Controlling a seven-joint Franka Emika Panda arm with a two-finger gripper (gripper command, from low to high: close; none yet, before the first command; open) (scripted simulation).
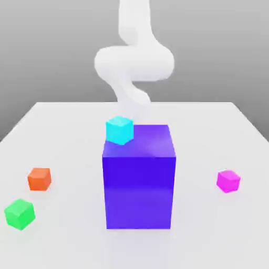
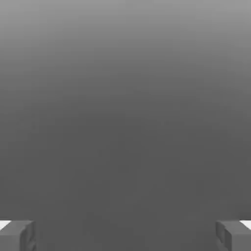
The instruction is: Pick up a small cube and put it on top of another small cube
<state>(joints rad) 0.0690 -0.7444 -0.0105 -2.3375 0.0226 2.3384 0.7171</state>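
Pale tabletop under magenta cube; grey backdrop behind.

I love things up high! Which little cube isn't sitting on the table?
The cyan cube; it's up at the big purple-blue block's top.

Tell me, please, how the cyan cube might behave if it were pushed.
The cyan cube looks stiff, with flat faces and crisp edges, so it would probably slide rather than roll. Seen near an edge of the blue block, it might drop off if pushed outward.
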